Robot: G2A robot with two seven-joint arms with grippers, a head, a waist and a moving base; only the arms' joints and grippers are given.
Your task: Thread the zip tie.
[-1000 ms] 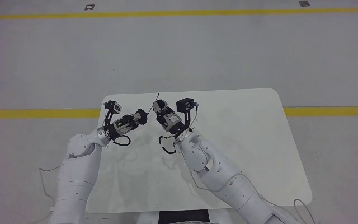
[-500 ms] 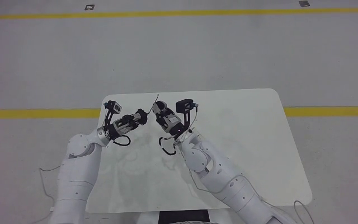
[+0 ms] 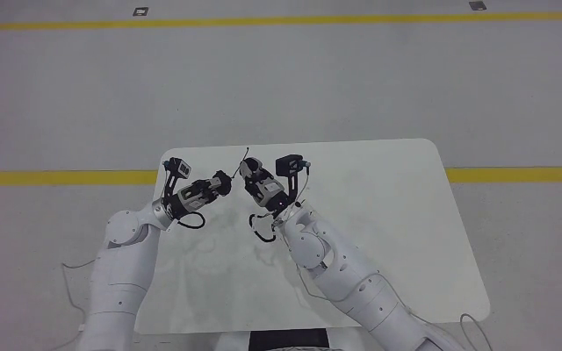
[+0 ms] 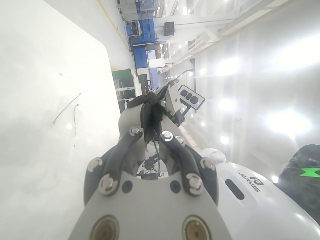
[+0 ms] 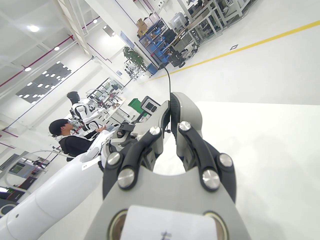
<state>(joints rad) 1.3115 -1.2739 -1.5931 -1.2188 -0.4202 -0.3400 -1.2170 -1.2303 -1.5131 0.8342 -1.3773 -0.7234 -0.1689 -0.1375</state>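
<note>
Plainly, the zip tie (image 5: pixel 169 83) is a light, thin, springy plastic strip. It should bend and whip rather than break, and it looks slick, so it is best held close to the end being fed. The right tool (image 5: pixel 170 116) is closed on it, and the free length rises out of the pinch toward the upper middle of the right wrist frame, bowing slightly left at its end. From above, its long axis runs toward the top of the frame, over the bench (image 3: pixel 395 219). The left tool (image 4: pixel 149 106) is pinched narrow nearby; I cannot tell what it grips.
</note>
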